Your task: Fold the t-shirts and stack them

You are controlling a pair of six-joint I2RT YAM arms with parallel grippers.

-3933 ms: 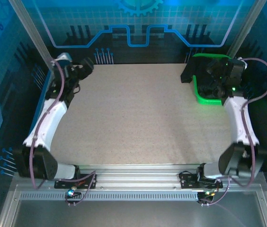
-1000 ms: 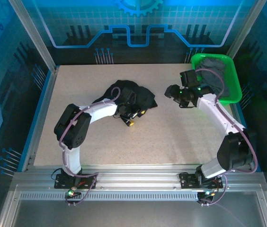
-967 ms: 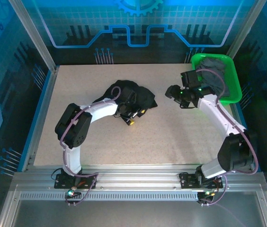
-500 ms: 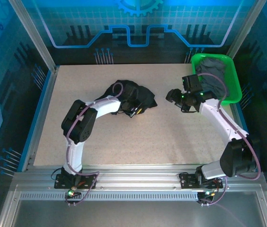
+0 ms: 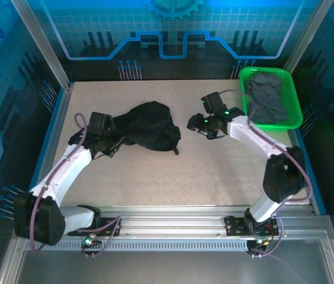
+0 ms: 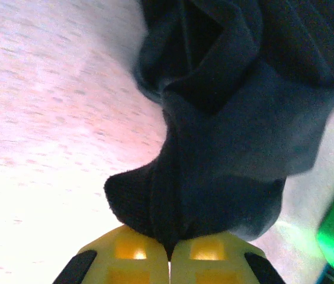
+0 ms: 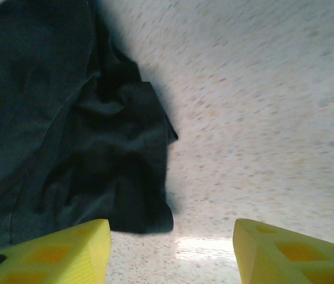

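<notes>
Firmly, left pincer [image 6: 168, 255] pinches black t-shirt [image 5: 148, 124]; right pincer [image 7: 172, 239] spread beside it

Robot lab cell, shown by aluminium frame [image 5: 39, 38] and blue panels [image 5: 96, 23].

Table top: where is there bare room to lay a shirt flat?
Widest bare patch: the near half of the table, between the black t-shirt and the near edge. A smaller one lies at the far left corner. Crowded: far right, around the right end effector and green basket.
</notes>
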